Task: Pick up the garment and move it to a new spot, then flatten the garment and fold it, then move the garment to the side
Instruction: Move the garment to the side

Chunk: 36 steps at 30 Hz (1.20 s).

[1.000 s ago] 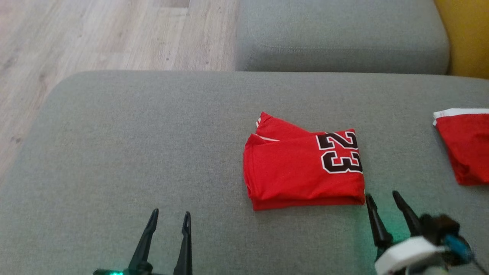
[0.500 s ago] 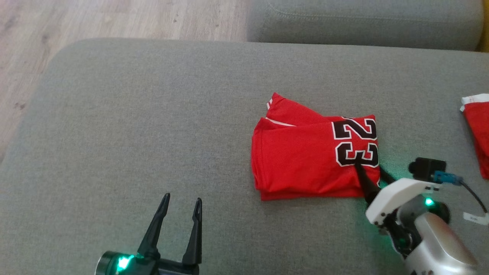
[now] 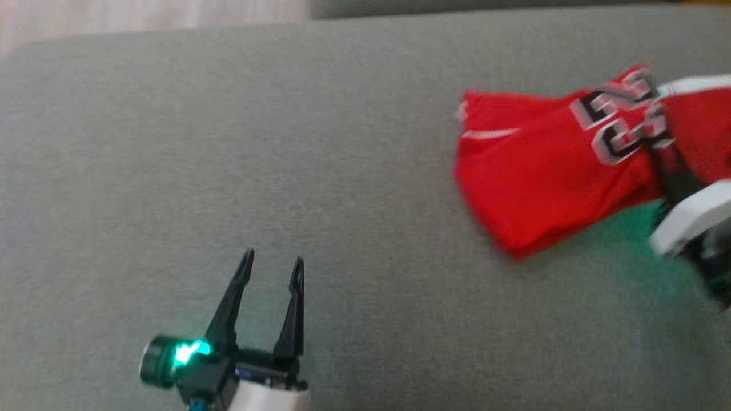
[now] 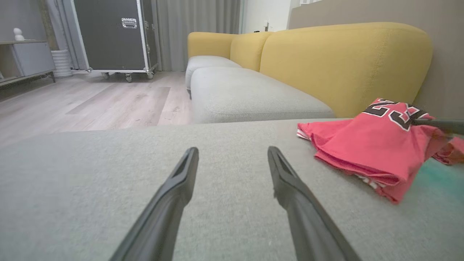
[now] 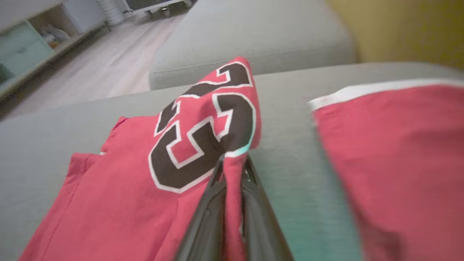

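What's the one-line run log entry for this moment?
step: move aside | right gripper: shut on jersey, numbered end raised | left gripper: open, empty, above cushion

My right hand (image 3: 657,147) is blurred and cut by the edge, fingertips buried in the jersey (image 3: 542,177); right of it, another red garment (image 5: 395,166) runs out of view.

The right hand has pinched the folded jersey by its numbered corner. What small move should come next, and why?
Probably lift slightly, then slide the jersey rightward, stopping short of the second red garment. The right hand is shut on the numbered corner, which stands raised while the rest lies on the cushion; dragging low could open the fold.
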Tool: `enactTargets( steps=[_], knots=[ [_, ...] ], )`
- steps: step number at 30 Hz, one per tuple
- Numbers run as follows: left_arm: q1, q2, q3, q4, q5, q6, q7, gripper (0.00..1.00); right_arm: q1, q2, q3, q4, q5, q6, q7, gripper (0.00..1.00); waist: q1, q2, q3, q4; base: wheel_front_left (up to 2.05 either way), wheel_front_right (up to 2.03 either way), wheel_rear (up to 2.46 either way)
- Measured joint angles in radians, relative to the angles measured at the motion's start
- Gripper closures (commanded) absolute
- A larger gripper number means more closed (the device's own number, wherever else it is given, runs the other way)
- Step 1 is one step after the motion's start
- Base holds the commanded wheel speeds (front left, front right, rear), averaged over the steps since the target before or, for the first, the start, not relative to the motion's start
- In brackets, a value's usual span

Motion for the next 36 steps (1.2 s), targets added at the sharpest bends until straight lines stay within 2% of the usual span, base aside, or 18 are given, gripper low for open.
enactTargets(
  steps=[3, 4, 10, 11, 12, 15, 19, 26, 29, 32, 36],
  knots=[
    [-0.054, -0.001, 0.001, 0.0, 0.005, -0.009, 0.0, 0.0, -0.054, -0.105, -0.016, -0.025, -0.051, 0.0, -0.001, 1.0, 0.0001, 0.0, 0.046, -0.038, 0.0, 0.0, 0.0],
    [-0.083, -0.002, 0.001, 0.002, 0.008, -0.017, 0.0, 0.0, -0.083, -0.163, -0.041, -0.037, -0.059, 0.0, 0.0, 1.0, 0.0001, 0.0, 0.076, -0.061, 0.0, 0.0, 0.0],
    [-0.132, -0.002, 0.003, 0.013, 0.011, -0.025, 0.0, 0.0, -0.107, -0.329, -0.126, -0.072, -0.107, 0.0, 0.028, 1.0, 0.0001, 0.0, 0.145, -0.122, 0.0, 0.0, 0.0],
    [-0.135, -0.002, 0.003, 0.015, 0.011, -0.025, 0.0, 0.0, -0.107, -0.349, -0.145, -0.077, -0.119, 0.0, 0.035, 0.57, 0.0, 0.0, 0.152, -0.13, 0.0, 0.0, 0.0],
    [-0.136, -0.002, 0.003, 0.018, 0.011, -0.025, 0.0, 0.0, -0.107, -0.363, -0.167, -0.081, -0.133, 0.0, 0.036, 0.0, 0.0, 0.0, 0.158, -0.137, 0.0, 0.0, 0.0],
    [-0.138, -0.002, 0.003, 0.028, 0.011, -0.025, 0.0, 0.0, -0.11, -0.36, -0.225, -0.094, -0.184, 0.0, 0.035, 0.0, 0.0001, 0.0, 0.162, -0.15, 0.0, 0.0, 0.0],
    [-0.144, -0.003, 0.001, 0.034, 0.01, -0.026, 0.0, 0.0, -0.085, -0.264, -0.27, -0.153, -0.24, 0.0, 0.035, 0.0, -0.0002, 0.0, 0.138, -0.146, 0.0, 0.0, 0.0],
    [-0.133, -0.003, 0.001, 0.047, -0.008, -0.022, 0.0, 0.0, 0.179, 0.007, -0.257, -0.242, -0.307, 0.0, 0.005, 0.0, -0.0002, 0.0, 0.056, -0.115, 0.0, 0.0, 0.0],
    [-0.099, -0.003, 0.002, 0.053, -0.041, -0.007, 0.0, 0.0, 0.263, 0.108, -0.224, -0.247, -0.317, 0.0, -0.056, 0.0, -0.0003, 0.0, 0.008, -0.093, 0.0, 0.0, 0.0],
    [-0.056, -0.003, 0.005, 0.06, -0.062, 0.006, 0.0, 0.0, 0.317, 0.192, -0.187, -0.229, -0.33, 0.0, -0.165, 0.0, -0.0003, 0.0, -0.045, -0.068, 0.0, 0.0, 0.0],
    [0.041, -0.003, 0.039, 0.061, -0.074, 0.056, 0.0, 0.0, 0.398, 0.29, -0.137, -0.226, -0.379, 0.0, -0.264, 0.0, -0.0004, 0.0, -0.139, -0.027, 0.0, 0.0, 0.0]
  ],
)
